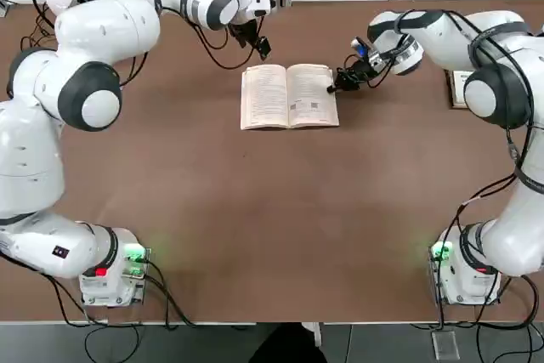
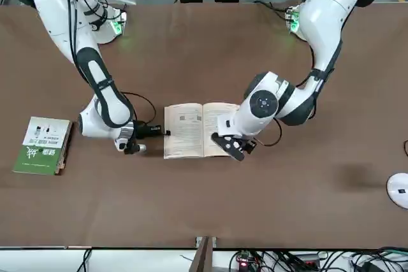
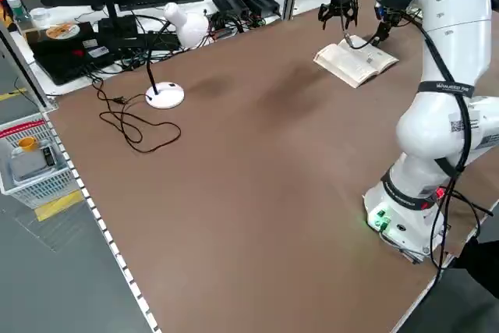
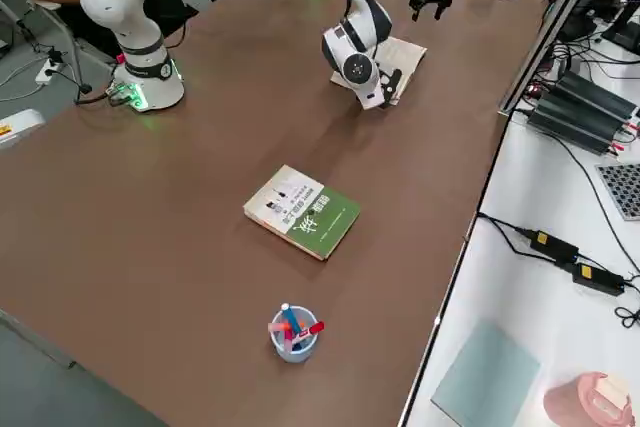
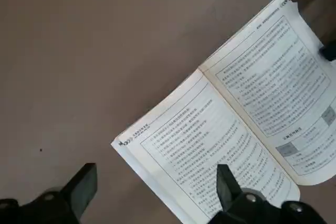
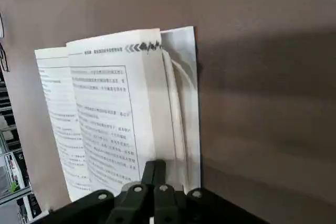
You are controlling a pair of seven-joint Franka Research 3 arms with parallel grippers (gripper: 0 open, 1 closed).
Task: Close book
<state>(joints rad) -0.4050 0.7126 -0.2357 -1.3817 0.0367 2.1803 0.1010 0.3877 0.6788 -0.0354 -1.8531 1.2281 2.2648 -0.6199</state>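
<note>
While the book (image 1: 289, 96) lies open, pages up, on the brown desk (image 1: 272, 227) near the far edge, both arms reach in over it. The right gripper (image 1: 342, 84) sits low at the book's right-hand page edge as seen from the top view; its 2 fingers (image 6: 155, 174) are pressed together, closed, w/ tips at the outer edge of that page stack. Whether they pinch a page or just touch it can't be told. The left gripper (image 1: 260, 47) hangs above the desk just past the book's far left corner, not touching it; its fingers (image 5: 227, 182) stand apart, open, w/ the left page showing between them in the left wrist view.

Off to the robot's right, well apart from the open book, a green-and-white book (image 4: 302, 212) lies closed on the desk, and nearer that side's corner stands a small cup of pens (image 4: 293, 331). On the robot's left side a white desk lamp (image 3: 175, 33) stands w/ its cable (image 3: 129, 118) looped beside it.
</note>
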